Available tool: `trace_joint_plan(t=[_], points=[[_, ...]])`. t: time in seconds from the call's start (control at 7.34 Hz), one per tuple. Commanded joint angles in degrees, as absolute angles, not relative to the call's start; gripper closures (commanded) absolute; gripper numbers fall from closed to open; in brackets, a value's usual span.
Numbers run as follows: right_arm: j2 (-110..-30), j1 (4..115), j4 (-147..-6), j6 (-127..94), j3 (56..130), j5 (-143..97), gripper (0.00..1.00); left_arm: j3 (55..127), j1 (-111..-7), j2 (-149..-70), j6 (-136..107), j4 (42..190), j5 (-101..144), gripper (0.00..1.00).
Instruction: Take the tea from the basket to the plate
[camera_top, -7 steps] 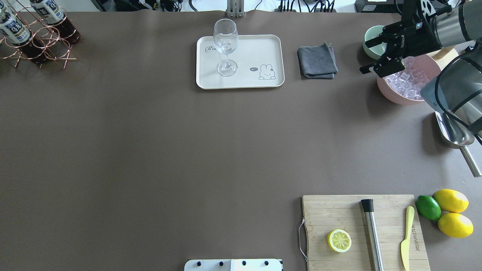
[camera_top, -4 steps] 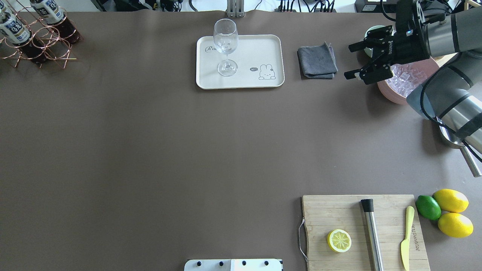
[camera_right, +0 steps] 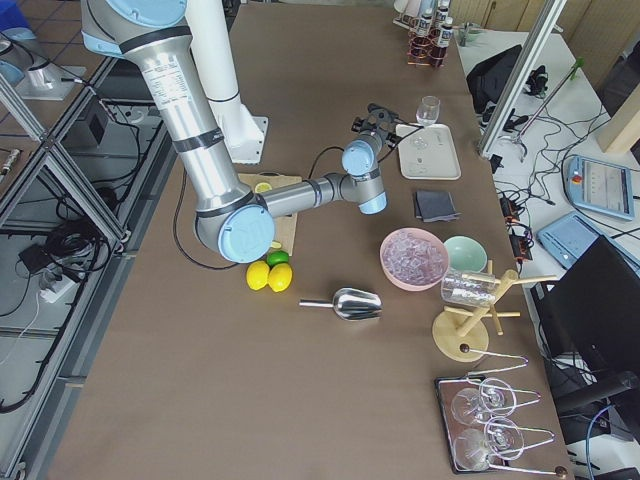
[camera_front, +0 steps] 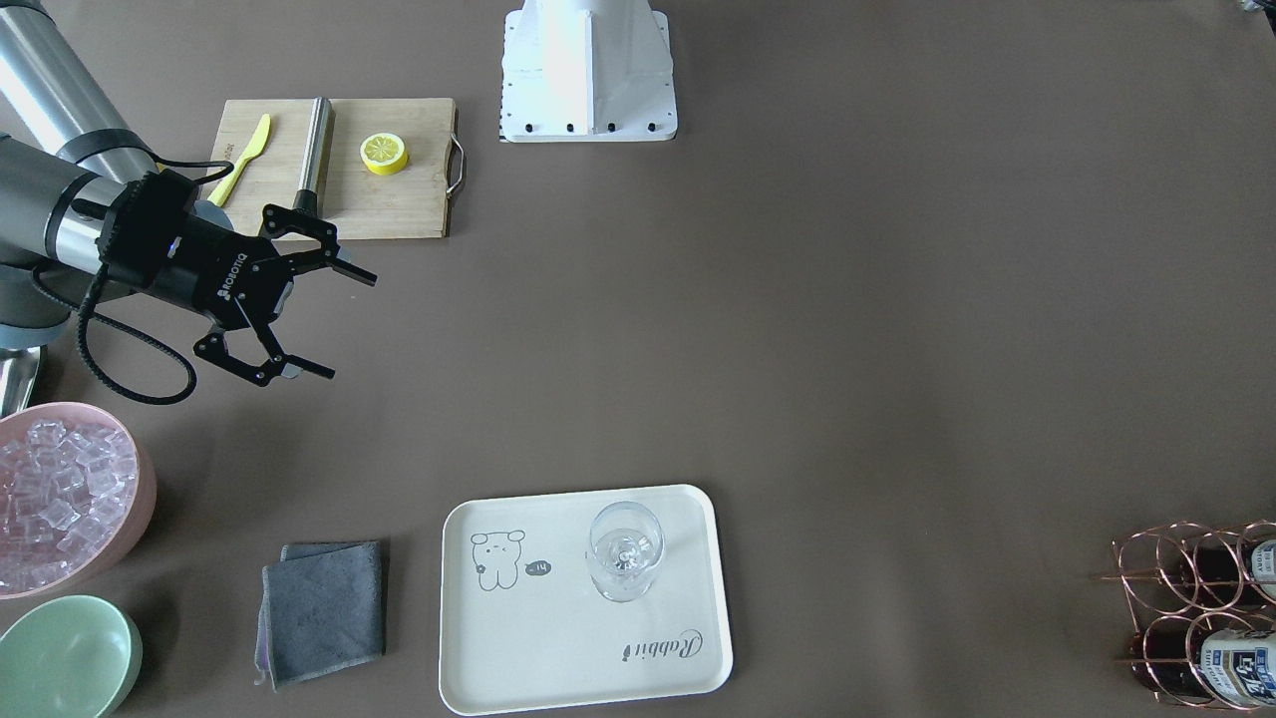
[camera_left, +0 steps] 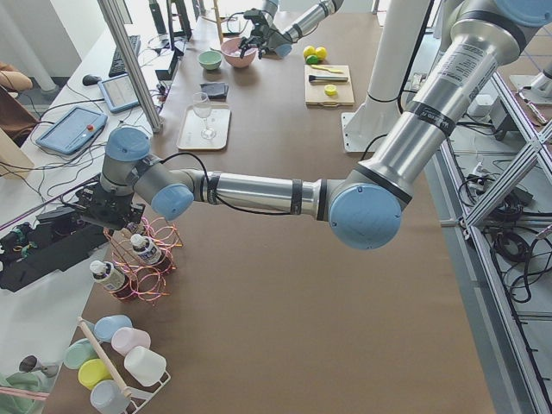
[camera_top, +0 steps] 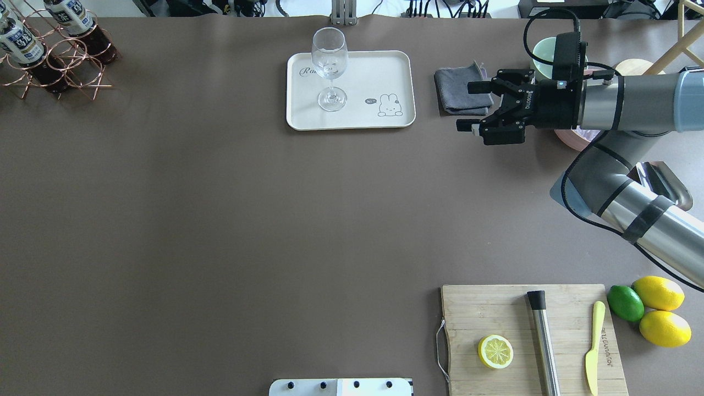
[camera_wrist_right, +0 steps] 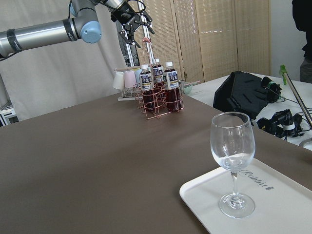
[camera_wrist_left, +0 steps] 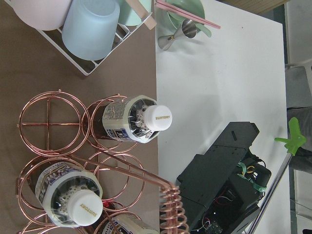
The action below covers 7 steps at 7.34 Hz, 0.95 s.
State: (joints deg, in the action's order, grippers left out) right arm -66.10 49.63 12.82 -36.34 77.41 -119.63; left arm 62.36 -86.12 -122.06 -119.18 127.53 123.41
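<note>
Three tea bottles (camera_wrist_right: 157, 75) with white caps stand in the copper wire basket (camera_wrist_right: 156, 106) at the table's far left corner; two show from above (camera_wrist_left: 141, 119) in the left wrist view, in basket (camera_wrist_left: 48, 117) cells. My left gripper (camera_wrist_right: 138, 27) is open around the top of the basket's handle, starting to close on it. The cream plate (camera_top: 374, 71) holds a clear wine glass (camera_top: 329, 60). My right gripper (camera_top: 465, 106) is open and empty over the table just right of the plate, beside a grey cloth (camera_top: 463, 91).
A pink bowl of ice (camera_front: 60, 494), a mint bowl (camera_front: 65, 658) and a metal scoop (camera_top: 668, 190) lie on the right. A cutting board (camera_top: 473, 308) with lemon half, muddler and knife sits front right. A cup rack (camera_wrist_left: 90, 29) stands beside the basket.
My right arm has swung left from above the ice bowl to beside the grey cloth, with its gripper still open. The basket, bottles and plate have not moved.
</note>
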Motion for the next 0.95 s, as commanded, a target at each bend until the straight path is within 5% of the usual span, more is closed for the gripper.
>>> trace_joint_plan(t=[0.0, 0.54, 0.82], points=[[-65.92, 47.90, 13.10, -36.56, 77.43, -119.61, 0.00, 61.61, -85.78, -122.43, -119.27, 128.06, 123.31, 0.23], [-66.01, 46.50, 13.36, -36.39, 77.34, -119.54, 0.00, 60.38, -85.61, -123.13, -119.36, 128.41, 123.31, 0.38], [-66.45, 46.32, 13.36, -36.21, 77.34, -119.45, 0.00, 60.38, -85.61, -123.13, -119.36, 128.50, 123.31, 0.53]])
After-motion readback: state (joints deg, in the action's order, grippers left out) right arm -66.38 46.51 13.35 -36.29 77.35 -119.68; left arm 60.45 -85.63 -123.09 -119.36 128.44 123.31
